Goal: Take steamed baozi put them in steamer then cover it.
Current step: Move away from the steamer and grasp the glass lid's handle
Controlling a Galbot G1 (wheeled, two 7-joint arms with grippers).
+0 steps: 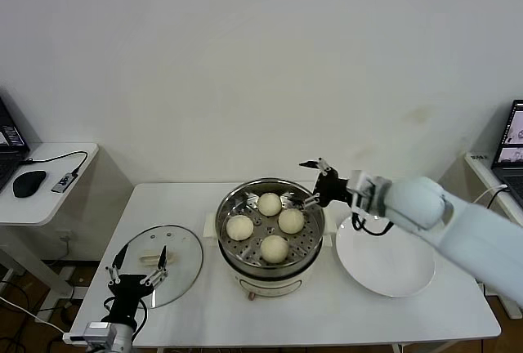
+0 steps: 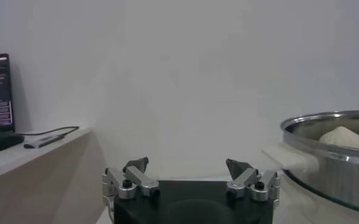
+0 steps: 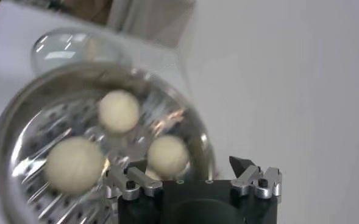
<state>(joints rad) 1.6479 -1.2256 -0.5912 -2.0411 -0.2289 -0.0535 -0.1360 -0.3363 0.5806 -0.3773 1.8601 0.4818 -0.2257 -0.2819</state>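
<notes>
From the head view, four baozi [image 1: 270, 203] are sitting in the steamer [image 1: 227, 207] at the table's [image 1: 245, 312] middle. The right gripper [image 1: 314, 181] is hovering released over its far right rim, beside the plate [image 1: 384, 267]. The cover [image 1: 180, 251] is lying near the left edge, with the left gripper [image 1: 137, 267] spread wide at its near edge.

Left wrist: the fingers [image 2: 135, 165] are gaping, holding nothing.

Right wrist: the fingertips [image 3: 240, 164] are standing apart above the buns.

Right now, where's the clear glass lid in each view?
Head view: round clear glass lid flat on the table, left of the stainless-steel steamer, under the left gripper.
Left wrist view: not visible.
Right wrist view: beyond the steamer, lid.
Shared landmark: the steamer.
</notes>
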